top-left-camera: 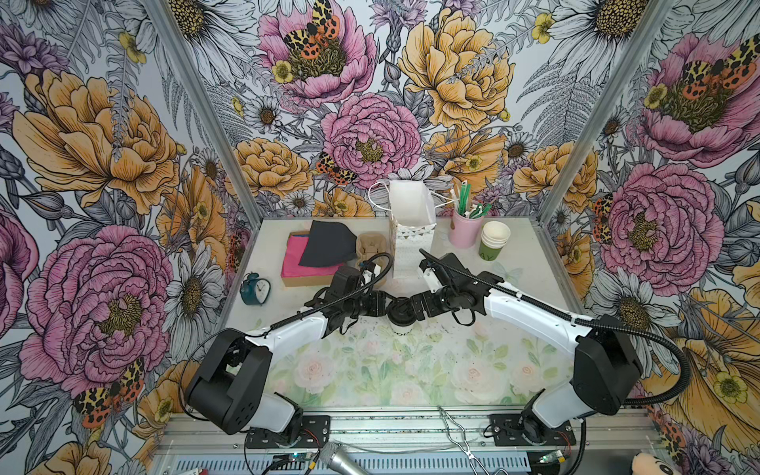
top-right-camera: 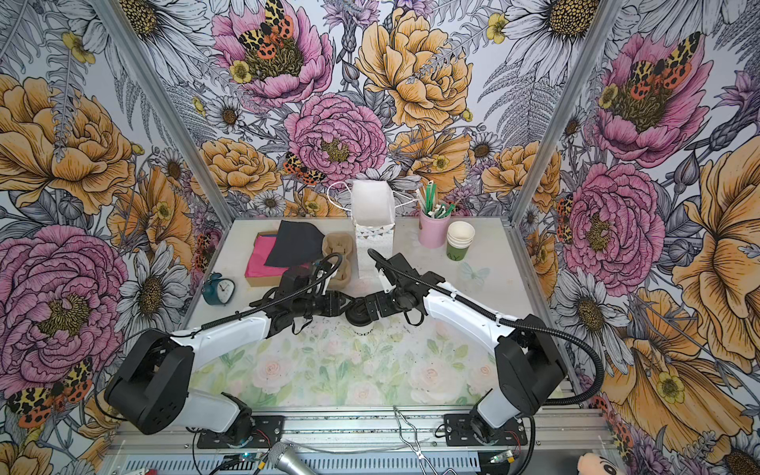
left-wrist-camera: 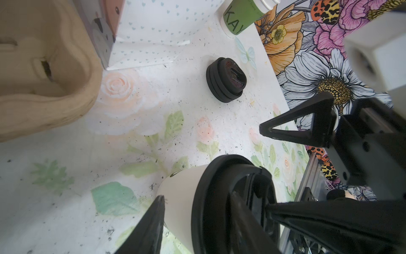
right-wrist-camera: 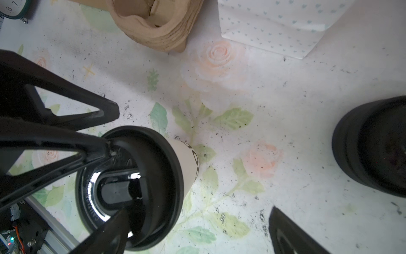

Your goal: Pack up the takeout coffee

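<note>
Both arms are showing the same two-tone build: the left arm and the right arm are each wearing smooth white shells between bulky black joint housings, whose flat faces are carrying small round holes. A ribbed black hose is running along the right arm, cinched by white ties, and a thinner black cable is arching over the left wrist. Each arm is ending in a flat black base plate on a silver rail. A white boxy camera block is capping the wrist, and the fingers are showing as matte black hollow triangles on a dark body dotted with screws.
</note>
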